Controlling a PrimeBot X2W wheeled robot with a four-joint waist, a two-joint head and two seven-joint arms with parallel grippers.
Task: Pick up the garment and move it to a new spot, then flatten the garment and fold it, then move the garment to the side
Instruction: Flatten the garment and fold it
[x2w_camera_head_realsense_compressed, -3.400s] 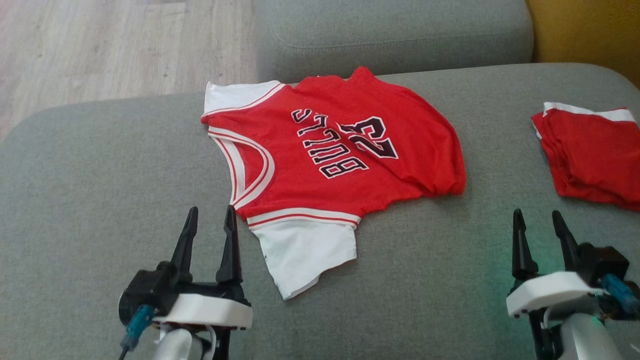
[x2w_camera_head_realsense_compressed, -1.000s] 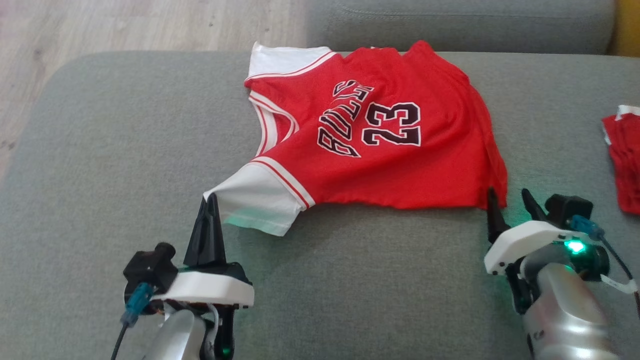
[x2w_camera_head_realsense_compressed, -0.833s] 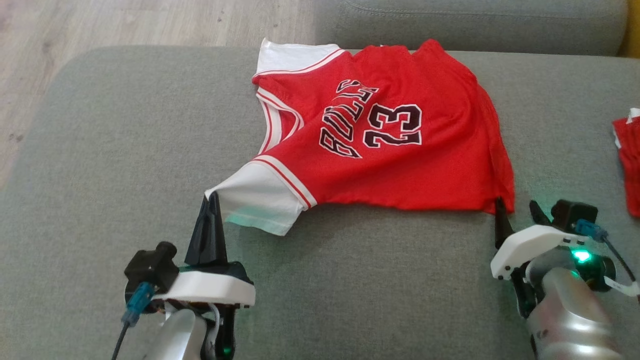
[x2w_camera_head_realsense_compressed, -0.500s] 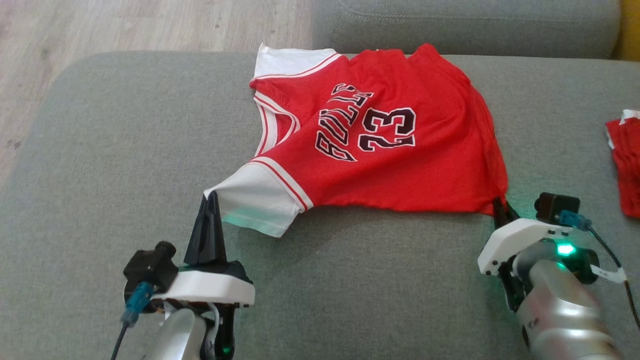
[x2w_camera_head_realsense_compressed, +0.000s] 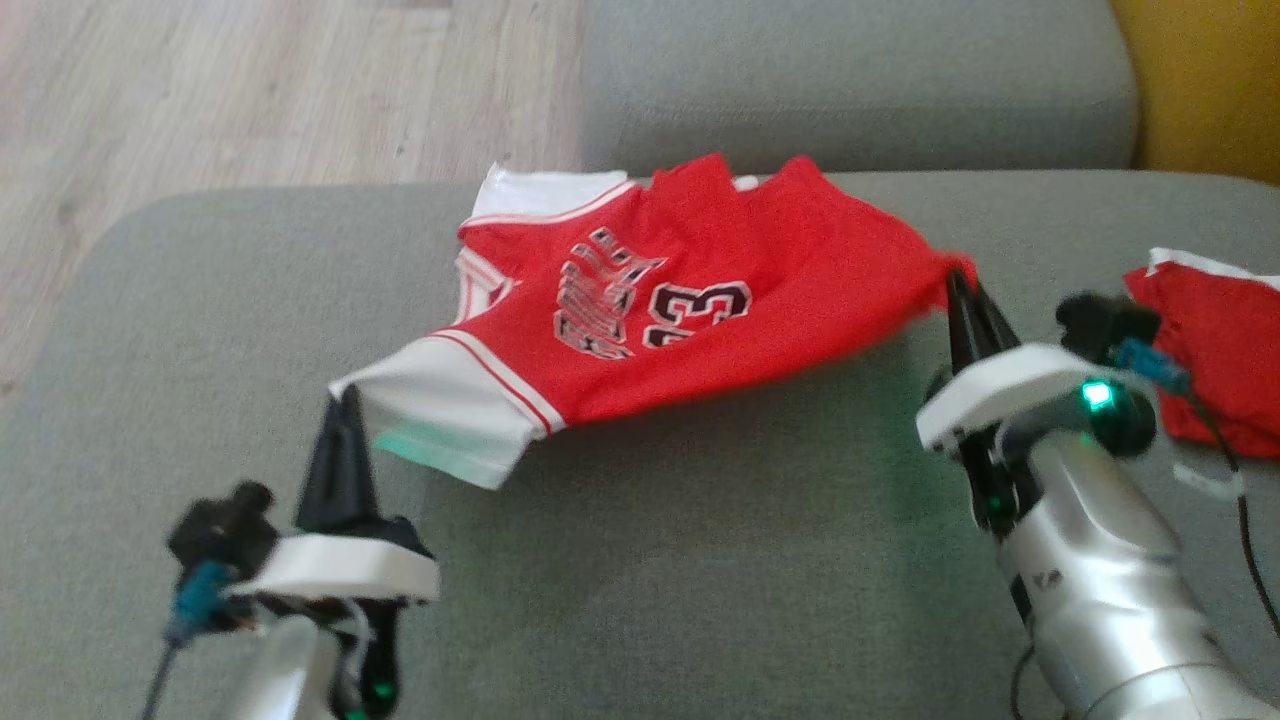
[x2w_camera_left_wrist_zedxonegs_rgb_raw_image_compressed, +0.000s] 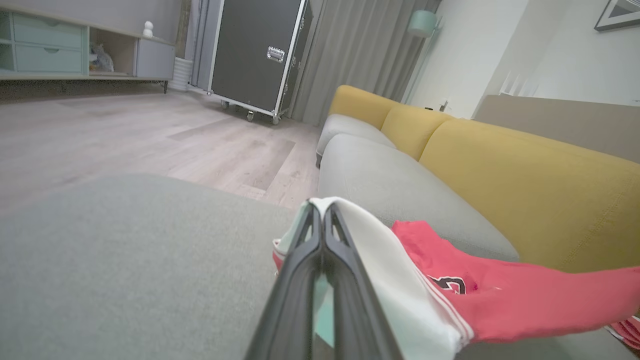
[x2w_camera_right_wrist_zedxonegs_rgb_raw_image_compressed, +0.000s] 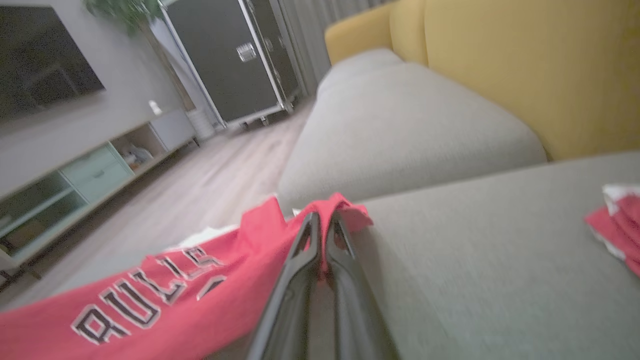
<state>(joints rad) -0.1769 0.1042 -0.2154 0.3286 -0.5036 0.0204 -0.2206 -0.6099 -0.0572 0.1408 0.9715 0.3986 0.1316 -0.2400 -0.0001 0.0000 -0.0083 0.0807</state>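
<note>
Red garment (x2w_camera_head_realsense_compressed: 700, 310) between fingers (x2w_camera_head_realsense_compressed: 342, 465) (both arms)

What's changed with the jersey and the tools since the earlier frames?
Both tools, open at first, took hold of the jersey: the left tool shut on its white sleeve, then the right tool shut on the red hem corner and lifted it off the cushion. The other red garment lies where it was.

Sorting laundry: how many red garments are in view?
2. The jersey is held up between the left gripper and the right gripper; the other garment lies on the cushion at the far right, partly out of frame.
</note>
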